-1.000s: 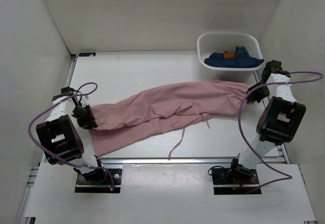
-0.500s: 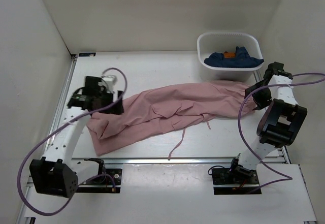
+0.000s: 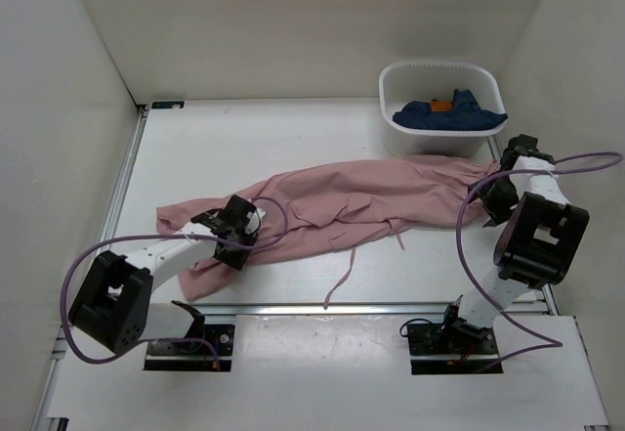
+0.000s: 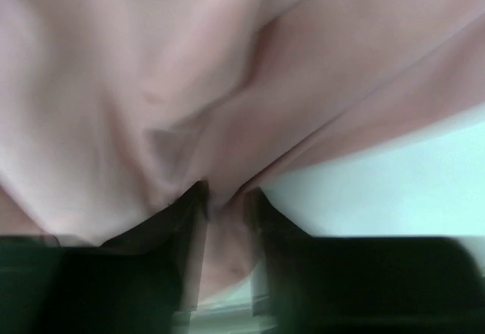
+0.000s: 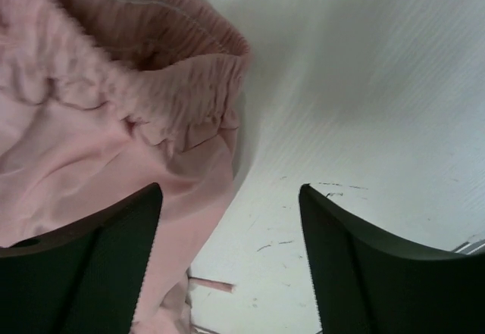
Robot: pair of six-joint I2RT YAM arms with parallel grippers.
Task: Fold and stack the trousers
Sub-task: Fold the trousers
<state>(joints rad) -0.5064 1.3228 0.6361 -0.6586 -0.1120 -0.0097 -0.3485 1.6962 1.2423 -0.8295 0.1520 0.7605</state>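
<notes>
The dusty-pink trousers [image 3: 371, 196] lie stretched across the table, legs to the left and waist to the right. A thin drawstring [image 3: 341, 280] trails toward the near edge. My left gripper [image 3: 237, 245] sits on the leg part. In the left wrist view that gripper [image 4: 226, 205] is partly open around a fold of the trousers [image 4: 151, 99]. My right gripper [image 3: 493, 199] hovers at the waist end. In the right wrist view it [image 5: 227, 201] stands open, the gathered waistband [image 5: 159, 84] just ahead and to the left, with fabric lying beside the left finger [image 5: 114, 235].
A white basket [image 3: 395, 130] stands at the back right, holding a dark blue garment [image 3: 449, 113] with an orange patch. White walls close in the table on the left, back and right. A metal rail runs along the near edge [image 3: 322, 309].
My left arm swung from the far left onto the legs and is closing on a fold; the leg ends shifted left. My right gripper let go of the waistband and is closing again.
</notes>
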